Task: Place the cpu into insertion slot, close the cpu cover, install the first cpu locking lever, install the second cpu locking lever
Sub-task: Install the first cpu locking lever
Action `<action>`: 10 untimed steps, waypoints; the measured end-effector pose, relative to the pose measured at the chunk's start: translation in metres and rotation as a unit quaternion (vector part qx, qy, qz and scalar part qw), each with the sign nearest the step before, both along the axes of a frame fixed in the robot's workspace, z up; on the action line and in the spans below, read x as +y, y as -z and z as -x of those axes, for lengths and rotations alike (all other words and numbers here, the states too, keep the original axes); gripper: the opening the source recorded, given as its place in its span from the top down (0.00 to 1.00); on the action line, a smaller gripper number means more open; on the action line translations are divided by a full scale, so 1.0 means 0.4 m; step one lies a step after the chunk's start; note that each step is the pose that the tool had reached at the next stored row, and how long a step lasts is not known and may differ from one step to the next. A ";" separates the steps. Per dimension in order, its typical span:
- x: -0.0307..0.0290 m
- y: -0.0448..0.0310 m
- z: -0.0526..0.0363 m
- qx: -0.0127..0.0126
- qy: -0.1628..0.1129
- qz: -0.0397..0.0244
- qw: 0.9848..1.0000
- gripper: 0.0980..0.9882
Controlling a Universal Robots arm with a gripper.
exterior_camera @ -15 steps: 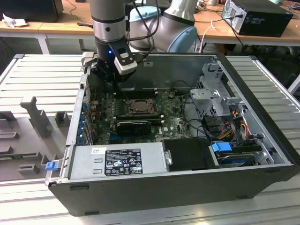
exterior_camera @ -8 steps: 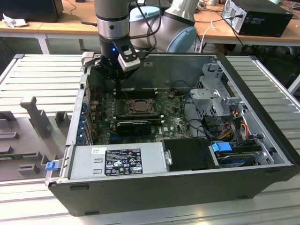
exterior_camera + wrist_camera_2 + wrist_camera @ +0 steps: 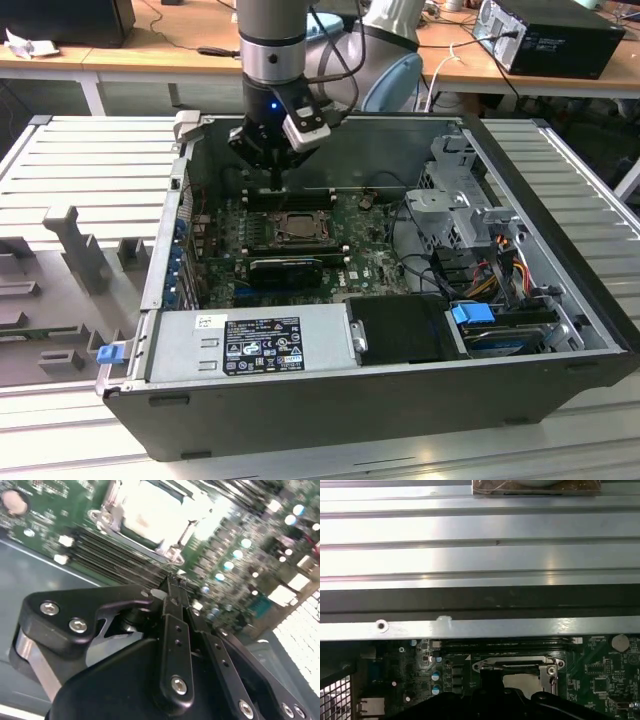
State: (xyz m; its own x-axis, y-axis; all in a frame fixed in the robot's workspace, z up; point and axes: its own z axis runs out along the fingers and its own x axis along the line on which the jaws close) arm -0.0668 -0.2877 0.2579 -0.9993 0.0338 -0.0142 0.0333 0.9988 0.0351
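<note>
In the exterior view my gripper (image 3: 276, 185) hangs inside the open computer case, just behind the insertion slot (image 3: 297, 229) and over the long black memory slots. Its two thin fingers (image 3: 175, 605) are pressed together, shut, with nothing seen between them. The cpu cover (image 3: 547, 666), a silvery frame, lies flat over the slot. Through its cut-out shows the pale top of the cpu (image 3: 522, 681), bright too in the second wrist view (image 3: 150, 510). A thin metal lever (image 3: 191, 527) runs along one side of the cover. I cannot tell how the levers are latched.
The green motherboard (image 3: 375, 262) lies in the case, with a black heatsink block (image 3: 287, 268) in front of the socket. A drive cage (image 3: 462, 210) and cable bundle fill the exterior view's right. The power supply (image 3: 250, 343) sits at the front. The case wall (image 3: 480, 629) runs close behind the gripper.
</note>
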 end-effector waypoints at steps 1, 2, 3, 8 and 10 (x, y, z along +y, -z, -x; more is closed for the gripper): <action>0.000 0.000 -0.007 0.000 0.000 0.000 1.000 0.99; 0.000 0.001 -0.020 0.000 0.000 -0.001 1.000 0.99; 0.000 0.001 -0.024 0.000 0.000 -0.015 1.000 0.99; -0.009 0.009 -0.025 0.000 -0.001 -0.050 0.999 0.99; -0.009 0.020 -0.028 0.000 -0.009 -0.049 0.999 0.99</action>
